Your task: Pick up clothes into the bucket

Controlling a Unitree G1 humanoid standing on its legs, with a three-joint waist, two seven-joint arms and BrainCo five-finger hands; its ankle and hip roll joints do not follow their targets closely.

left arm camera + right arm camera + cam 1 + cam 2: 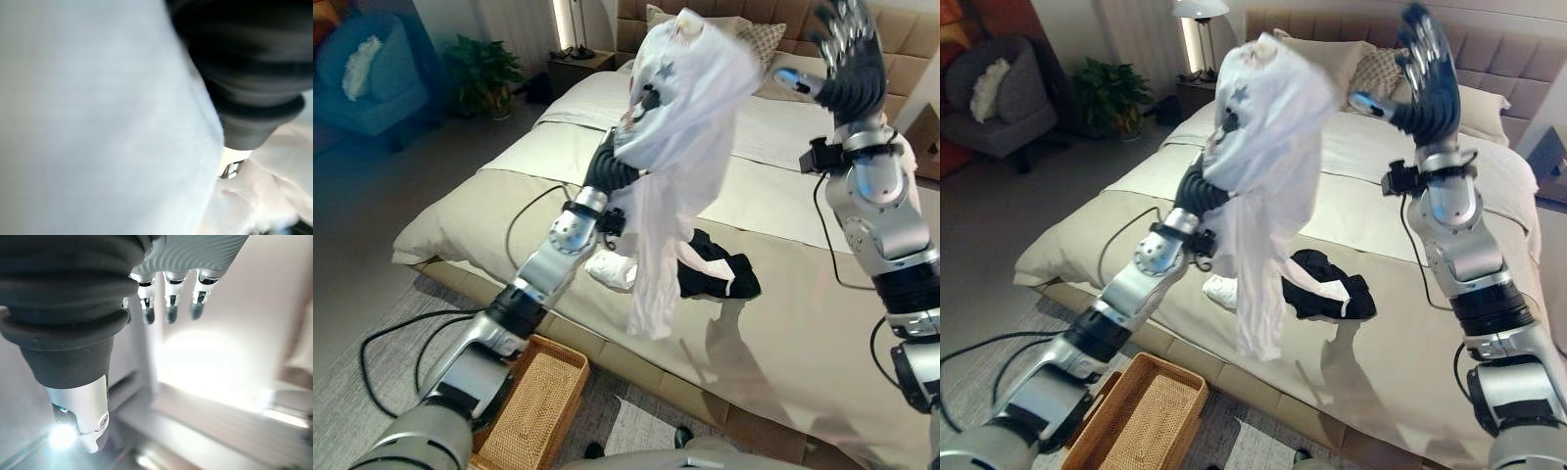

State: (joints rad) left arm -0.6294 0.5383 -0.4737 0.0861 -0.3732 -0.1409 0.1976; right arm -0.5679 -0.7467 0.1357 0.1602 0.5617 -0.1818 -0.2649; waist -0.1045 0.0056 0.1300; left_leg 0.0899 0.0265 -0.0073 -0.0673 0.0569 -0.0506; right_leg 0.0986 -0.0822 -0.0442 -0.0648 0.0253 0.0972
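Lifting the shirt (pixel 675 127) clear of the bed (pixel 803 333), our left hand is hidden under it; right hand (pixel 847 49) spreads empty.

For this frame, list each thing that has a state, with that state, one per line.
White star-print garment: lifted above the bed, draped over the left robot hand, tail hanging down.
Left robot hand: raised, fingers hidden in the cloth.
Right robot hand: raised, open, empty.
Black garment with white trim: lying crumpled on the bed.
Small white garment: lying on the bed edge.
Woven wicker basket: upright on the floor, empty.
Bedside lamp: lit.
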